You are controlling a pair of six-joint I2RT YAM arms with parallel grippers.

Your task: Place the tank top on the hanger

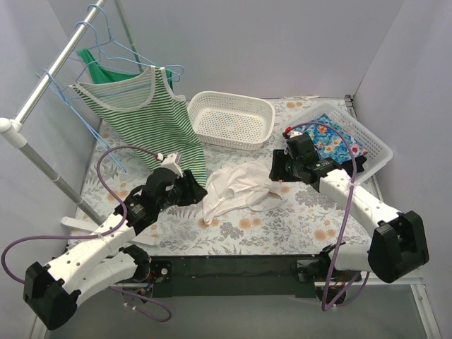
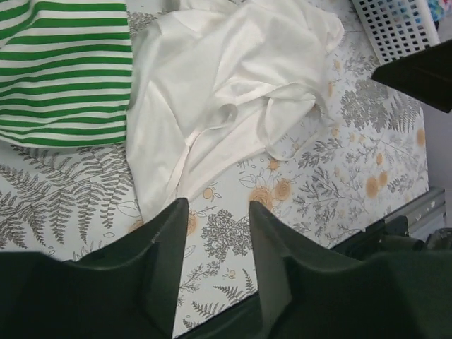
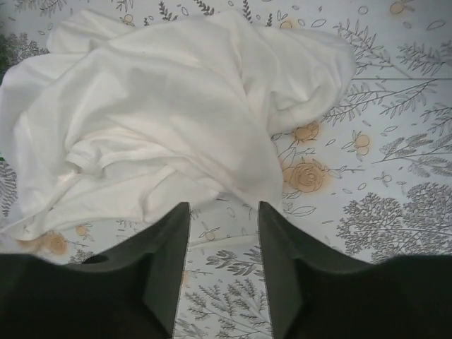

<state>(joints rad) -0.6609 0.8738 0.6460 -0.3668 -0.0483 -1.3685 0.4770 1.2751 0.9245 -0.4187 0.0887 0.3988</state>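
left hand [image 2: 215,212] spread | right hand [image 3: 223,212] spread | tank top [image 1: 236,187] crumpled between | hanger [image 1: 90,133]: top view only

Three tops [image 1: 236,187] [image 1: 152,116] [image 1: 106,70], two baskets [image 1: 226,140] [image 1: 374,141], two arms [image 1: 106,236] [image 1: 353,194].

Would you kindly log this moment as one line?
left gripper open; right gripper open; plain white cloth tank top crumpled on floral table, ungrasped

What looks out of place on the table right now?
The white tank top lies crumpled in a heap on the table, straps twisted, not hung like the striped top.
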